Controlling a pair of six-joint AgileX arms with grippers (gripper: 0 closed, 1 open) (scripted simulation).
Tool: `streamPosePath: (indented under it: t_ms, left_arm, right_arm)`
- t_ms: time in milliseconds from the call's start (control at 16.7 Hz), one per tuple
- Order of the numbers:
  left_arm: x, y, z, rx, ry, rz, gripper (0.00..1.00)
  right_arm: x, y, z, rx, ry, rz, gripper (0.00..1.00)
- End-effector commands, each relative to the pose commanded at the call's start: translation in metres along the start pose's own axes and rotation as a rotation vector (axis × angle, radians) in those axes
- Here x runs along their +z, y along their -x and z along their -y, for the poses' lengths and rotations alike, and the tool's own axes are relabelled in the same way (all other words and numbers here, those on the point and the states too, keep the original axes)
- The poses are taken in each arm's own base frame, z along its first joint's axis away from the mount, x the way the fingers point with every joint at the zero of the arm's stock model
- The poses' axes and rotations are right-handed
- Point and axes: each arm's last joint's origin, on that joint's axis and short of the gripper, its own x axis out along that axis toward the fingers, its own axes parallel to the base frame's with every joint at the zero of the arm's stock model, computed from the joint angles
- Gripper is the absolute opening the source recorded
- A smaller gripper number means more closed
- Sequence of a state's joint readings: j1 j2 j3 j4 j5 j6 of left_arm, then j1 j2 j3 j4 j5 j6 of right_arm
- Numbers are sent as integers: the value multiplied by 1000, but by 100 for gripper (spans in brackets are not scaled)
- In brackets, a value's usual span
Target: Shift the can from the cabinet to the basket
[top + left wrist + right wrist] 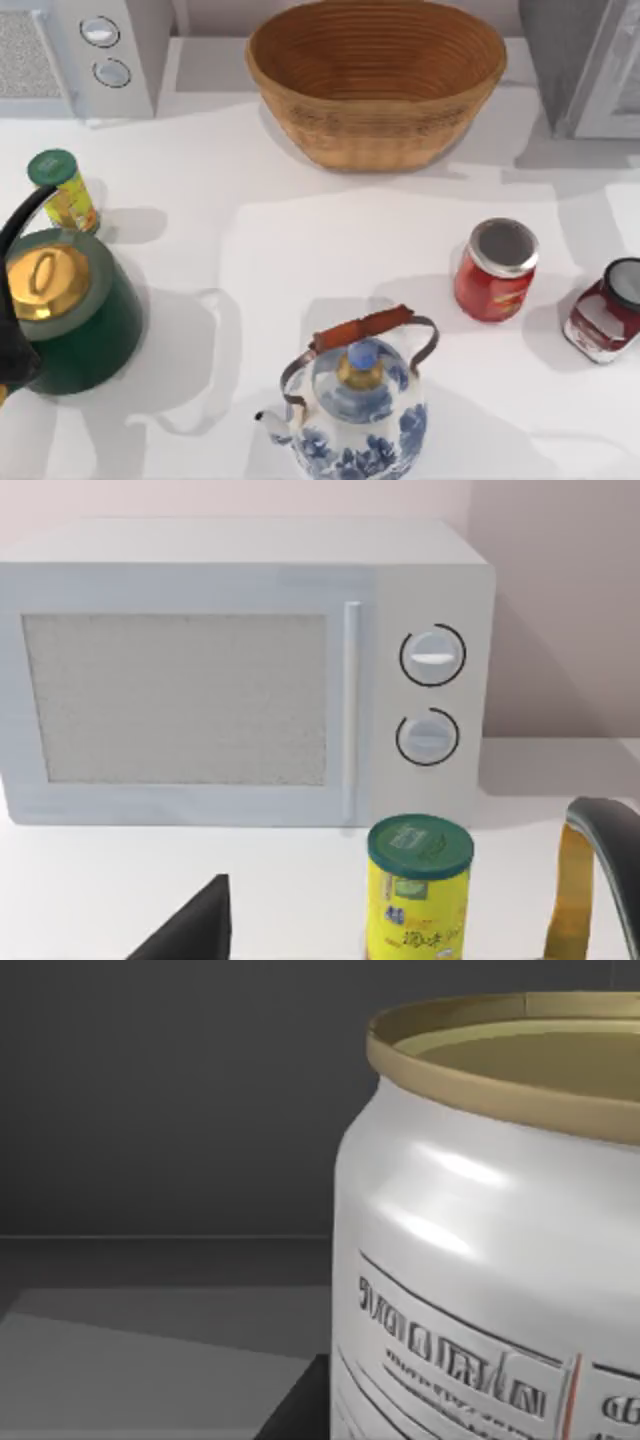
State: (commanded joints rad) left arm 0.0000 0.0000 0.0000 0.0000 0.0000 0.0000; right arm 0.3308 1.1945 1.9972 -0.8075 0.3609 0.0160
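Woven ribbed oval basket, smooth white metal can

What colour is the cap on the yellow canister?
Green; the cap shows best in the left wrist view.

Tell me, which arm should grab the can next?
Right, probably. Its wrist camera sits close up to the can, with dark grey walls around, and the cabinet stands at the table's right. The left arm's camera faces the white appliance and yellow canister on the left.
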Motion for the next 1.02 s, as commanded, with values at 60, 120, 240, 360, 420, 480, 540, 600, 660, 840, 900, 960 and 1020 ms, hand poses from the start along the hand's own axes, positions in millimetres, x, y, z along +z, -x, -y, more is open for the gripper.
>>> streamPosePath:
  t_ms: [60,120,240,360,420,480,540,600,660,840,900,960,1020]
  left_arm:
    - [0,0,0,0,0,0,100]
    - [0,0,0,0,0,0,100]
    - [0,0,0,0,0,0,100]
    - [0,0,0,0,0,0,100]
    - [0,0,0,0,0,0,100]
    - [0,0,0,0,0,0,100]
    - [0,0,0,0,0,0,100]
    - [0,0,0,0,0,0,100]
    - [0,0,0,0,0,0,100]
    - [0,0,0,0,0,0,100]
    - [0,0,0,0,0,0,100]
    - [0,0,0,0,0,0,100]
    - [0,0,0,0,0,0,100]
  right_arm:
    - [-2,1,1,-3,0,0,0]
    - [-6,2,3,-5,1,0,0]
    - [-17,7,7,-9,1,0,0]
    - [-37,12,12,-9,3,-5,0]
    - [-50,14,14,-8,5,-11,0]
    - [-65,17,17,-6,7,-18,0]
    - [-83,19,19,-4,9,-26,0]
    - [-103,21,22,-1,11,-36,0]
    - [-125,23,24,2,12,-45,0]
    - [-199,30,32,11,13,-72,0]
    - [-225,32,34,13,13,-79,0]
    - [-252,34,36,15,12,-84,0]
    - [-277,35,38,17,11,-87,0]
